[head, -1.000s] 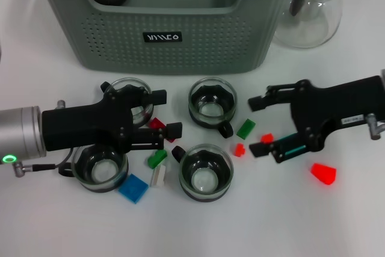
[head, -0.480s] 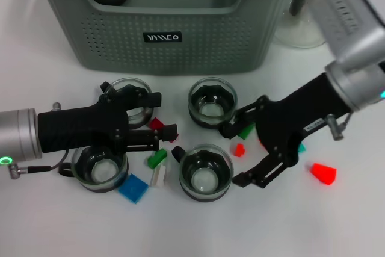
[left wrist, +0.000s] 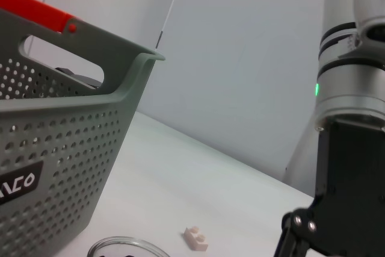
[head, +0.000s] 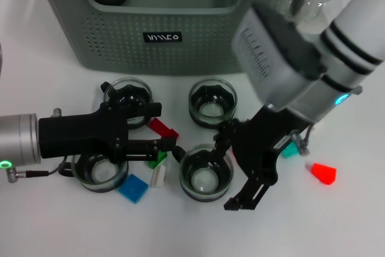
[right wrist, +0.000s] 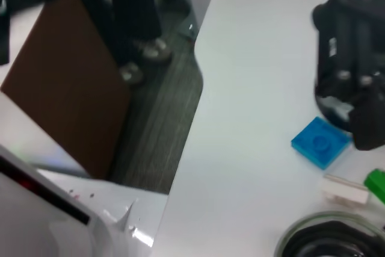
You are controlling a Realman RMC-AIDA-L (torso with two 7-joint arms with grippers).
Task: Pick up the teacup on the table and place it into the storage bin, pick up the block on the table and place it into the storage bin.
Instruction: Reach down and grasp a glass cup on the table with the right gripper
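Straddling the nearest teacup (head: 206,173), the right claw (head: 231,170) is spread for gripping; the left claw (head: 163,129) is held apart above blocks (head: 157,159).

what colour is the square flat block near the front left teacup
Blue: the flat block shows best in the head view.

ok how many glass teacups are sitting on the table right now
4. One back left by the left pincer, one back centre, one front left under the left arm, one front centre beside the right pincer. The arms could hide more.
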